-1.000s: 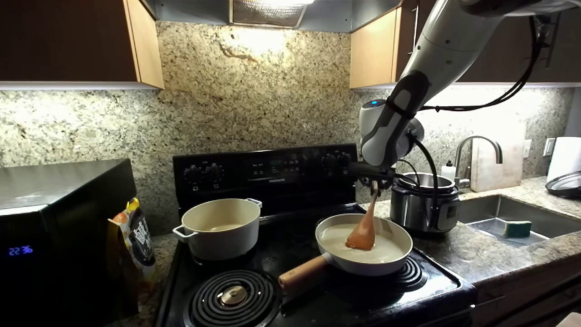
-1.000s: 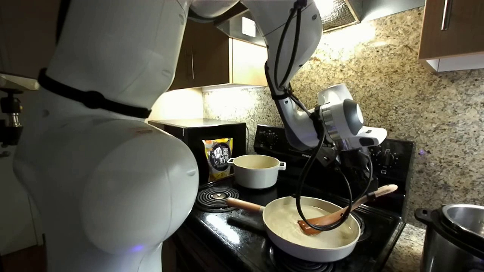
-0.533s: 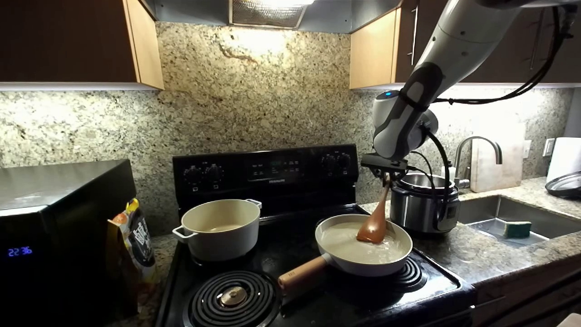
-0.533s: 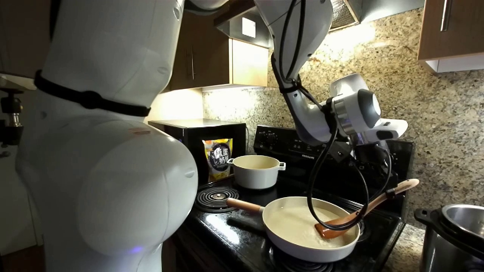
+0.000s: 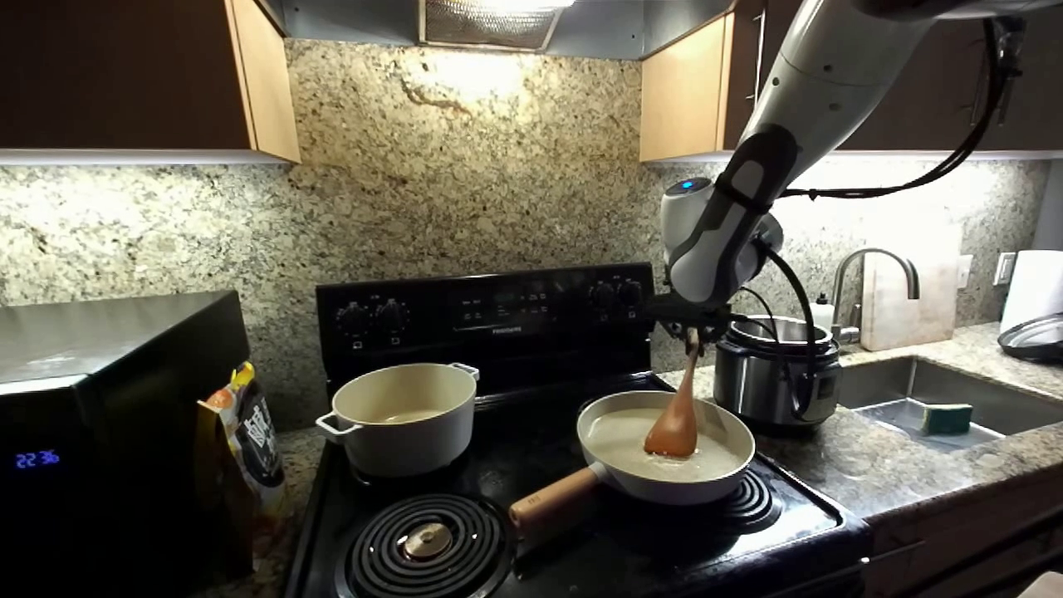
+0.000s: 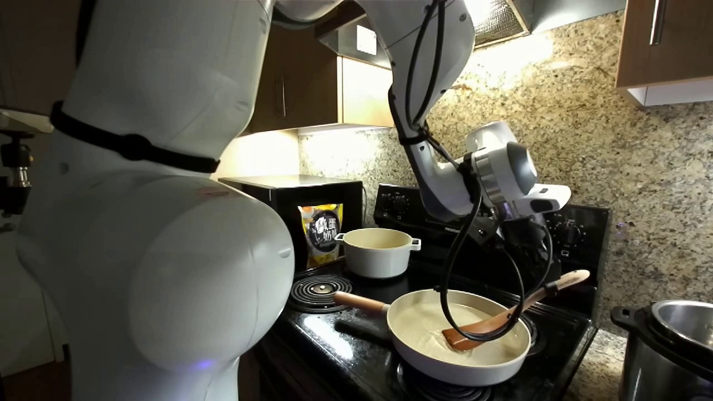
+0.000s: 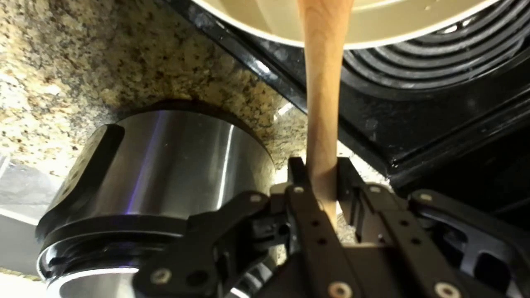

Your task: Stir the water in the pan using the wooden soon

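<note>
Wall (image 5: 482,199): faced from before the pan (image 5: 673,493) in an exterior view, at middle range.
Arm (image 6: 211,267): close up in an exterior view looking across the pan toward the pot (image 6: 379,263).
Spoon (image 7: 324,95): wrist view looks down along it, close, to the pan's edge.
Pan: shared by all 3 views, cropped in wrist view.

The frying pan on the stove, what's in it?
Pale water, with the broad head of the wooden spoon dipped into it. The spot right under that head is covered, so I can't see it.
</note>
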Robot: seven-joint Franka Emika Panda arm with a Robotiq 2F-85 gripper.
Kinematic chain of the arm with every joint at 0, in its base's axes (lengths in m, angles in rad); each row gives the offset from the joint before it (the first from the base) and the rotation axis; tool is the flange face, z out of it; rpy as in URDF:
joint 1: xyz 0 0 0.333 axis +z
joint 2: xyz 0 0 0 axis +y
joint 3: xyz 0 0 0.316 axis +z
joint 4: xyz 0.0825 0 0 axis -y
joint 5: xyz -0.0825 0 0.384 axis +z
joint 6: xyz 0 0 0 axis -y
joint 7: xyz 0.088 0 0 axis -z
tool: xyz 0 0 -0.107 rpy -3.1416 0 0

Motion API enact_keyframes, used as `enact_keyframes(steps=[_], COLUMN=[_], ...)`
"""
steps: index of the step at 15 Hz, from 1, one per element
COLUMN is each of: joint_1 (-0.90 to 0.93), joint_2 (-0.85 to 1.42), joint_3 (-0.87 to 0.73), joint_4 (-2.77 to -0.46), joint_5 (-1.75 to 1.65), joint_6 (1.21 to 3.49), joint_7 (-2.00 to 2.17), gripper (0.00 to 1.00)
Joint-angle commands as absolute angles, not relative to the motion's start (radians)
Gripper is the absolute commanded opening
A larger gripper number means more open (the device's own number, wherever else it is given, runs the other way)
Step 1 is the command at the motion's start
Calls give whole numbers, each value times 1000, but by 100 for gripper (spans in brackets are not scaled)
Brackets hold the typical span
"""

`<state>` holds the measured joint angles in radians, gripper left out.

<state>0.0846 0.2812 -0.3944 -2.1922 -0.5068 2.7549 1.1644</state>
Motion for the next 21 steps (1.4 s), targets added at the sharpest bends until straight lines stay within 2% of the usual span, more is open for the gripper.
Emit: enact_keyframes(steps=[1, 9, 15, 21], joint_1=[47, 99, 35, 65], joint_2=[205, 284, 223, 297], joint_3=[-411, -358, -394, -343], joint_4=[-2234, -2200, -2225, -2194], joint_5=[-512, -564, -517, -526], joint_6=[2763, 2733, 2744, 2737], joint_7=[1187, 1193, 1187, 1186], gripper=[5, 5, 5, 5])
